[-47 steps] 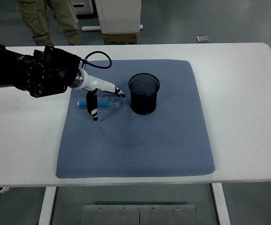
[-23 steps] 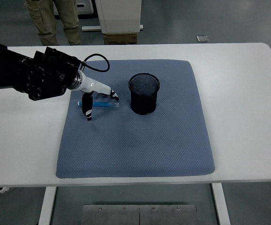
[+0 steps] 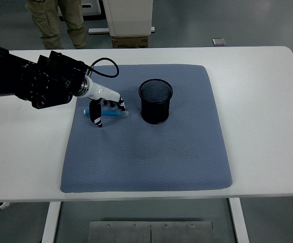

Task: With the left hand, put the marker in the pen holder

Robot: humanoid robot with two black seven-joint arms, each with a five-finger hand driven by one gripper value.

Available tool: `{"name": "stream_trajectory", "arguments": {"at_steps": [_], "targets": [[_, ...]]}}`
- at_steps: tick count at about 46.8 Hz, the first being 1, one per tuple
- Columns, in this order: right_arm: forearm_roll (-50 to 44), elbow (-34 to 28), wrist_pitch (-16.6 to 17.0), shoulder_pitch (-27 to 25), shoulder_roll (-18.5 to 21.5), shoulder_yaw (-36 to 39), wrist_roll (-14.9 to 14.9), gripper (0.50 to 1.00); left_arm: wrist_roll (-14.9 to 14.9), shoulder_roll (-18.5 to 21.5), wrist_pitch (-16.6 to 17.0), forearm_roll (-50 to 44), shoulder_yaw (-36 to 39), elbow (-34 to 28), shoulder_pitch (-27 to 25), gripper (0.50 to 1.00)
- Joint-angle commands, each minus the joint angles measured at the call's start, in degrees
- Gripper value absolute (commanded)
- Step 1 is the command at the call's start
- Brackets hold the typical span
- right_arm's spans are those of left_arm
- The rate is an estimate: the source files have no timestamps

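Note:
A blue marker (image 3: 113, 114) lies flat on the blue-grey mat (image 3: 146, 152), left of the black mesh pen holder (image 3: 155, 101), which stands upright. My left hand (image 3: 109, 114) is low over the marker. Its thumb (image 3: 98, 119) crosses the marker's left part on the near side, and the other fingers (image 3: 119, 105) curl down just behind it. The fingers straddle the marker without a clear grip, and it rests on the mat. The right arm is out of view.
The mat covers the middle of the white table (image 3: 268, 101). A person's legs (image 3: 55, 23) stand beyond the far left edge, beside a white cabinet (image 3: 127, 17) and a cardboard box (image 3: 130, 41).
My left hand has come down and slightly left onto the marker, and its fingers have drawn closer together around it. The marker and holder have not moved.

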Motion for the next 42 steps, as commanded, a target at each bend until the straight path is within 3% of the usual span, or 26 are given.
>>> {"name": "stream_trajectory", "arguments": {"at_steps": [1,13,25,42], "targets": [[0.0,0.0,0.0,0.0,0.0,-0.1,0.0,1.0,0.4,-0.2,0.0,0.0,0.0,0.0,0.0,0.76],[0.0,0.0,0.0,0.0,0.0,0.0,0.0,1.0,1.2,-0.3,0.0,0.0,0.0,0.2,0.0,0.692],[0.0,0.0,0.0,0.0,0.0,0.0,0.0,1.0,1.2,-0.4,0.1,-0.1,-0.1,0.9,-0.2,0.692],[0.0,0.0,0.0,0.0,0.0,0.0,0.0,1.0,1.2,-1.0,0.1,0.0,-0.1,1.0,-0.1,0.628]]}}
